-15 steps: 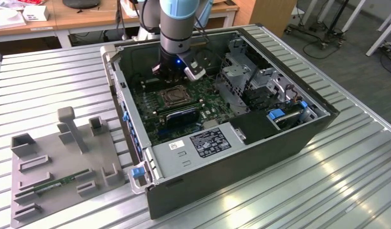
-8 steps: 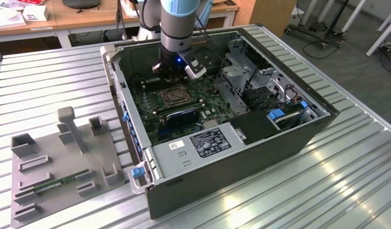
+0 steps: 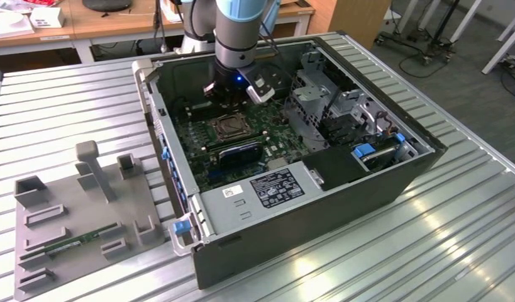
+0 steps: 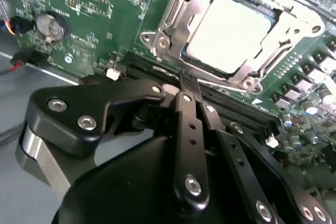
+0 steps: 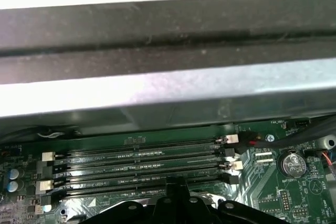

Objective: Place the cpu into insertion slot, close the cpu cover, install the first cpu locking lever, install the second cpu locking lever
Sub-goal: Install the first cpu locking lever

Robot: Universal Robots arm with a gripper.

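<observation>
The cpu (image 4: 229, 29) lies flat in its socket on the green board, its pale face up. Around its edges the silvery cpu cover (image 4: 173, 11) lies down over it. A thin metal lever rod (image 4: 227, 84) runs along the socket side closest to my fingers. My gripper (image 4: 188, 81) is shut with nothing between its black fingers. Its tip hovers over the dark memory slots (image 5: 136, 166) just beside the socket. In the exterior view the gripper (image 3: 234, 104) reaches down into the open computer case just behind the socket (image 3: 227, 128).
The case's metal wall (image 5: 168, 93) stands close behind the memory slots. A drive cage (image 3: 324, 107) and power supply (image 3: 274, 185) crowd the case. Outside, at the exterior view's left, a grey fixture plate (image 3: 81, 214) carries a green memory stick (image 3: 77, 242).
</observation>
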